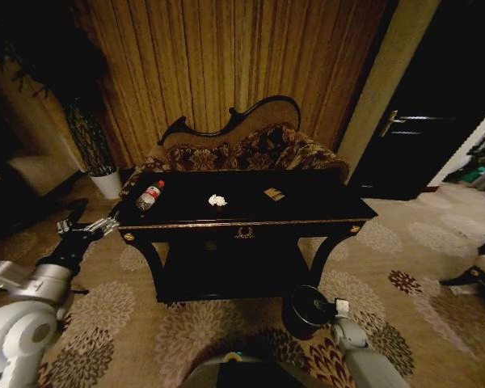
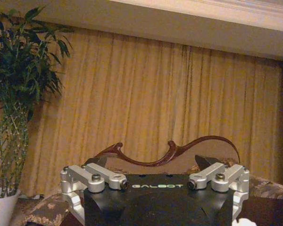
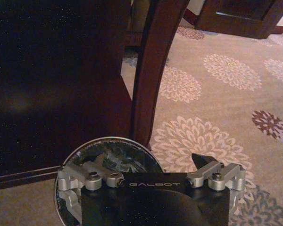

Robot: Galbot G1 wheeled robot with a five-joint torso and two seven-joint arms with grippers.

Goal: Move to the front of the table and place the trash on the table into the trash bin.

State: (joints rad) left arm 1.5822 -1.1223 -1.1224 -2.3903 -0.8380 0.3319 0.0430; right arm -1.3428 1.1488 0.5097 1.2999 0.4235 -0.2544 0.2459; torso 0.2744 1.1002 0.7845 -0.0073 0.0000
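Note:
The black table (image 1: 323, 212) stands straight ahead with the trash on its top. A clear bottle with a red label (image 1: 149, 196) lies at the left end, a crumpled white paper wad (image 1: 217, 200) in the middle, and a tan wrapper scrap (image 1: 274, 194) right of it. The trash bin (image 1: 304, 314) (image 3: 114, 156), round with a black liner, sits on the carpet by the table's front right leg. My left gripper (image 1: 89, 221) (image 2: 152, 162) hovers open just off the table's left end, near the bottle. My right gripper (image 1: 340, 308) (image 3: 148, 162) hangs open and empty over the bin's rim.
A patterned sofa (image 1: 250, 149) with a carved back (image 2: 170, 150) stands behind the table, before a curtain. A potted plant in a white pot (image 1: 107, 182) (image 2: 1, 209) is at the back left. A dark door (image 1: 424, 121) is at the right, with floral carpet (image 1: 420, 267) around the table.

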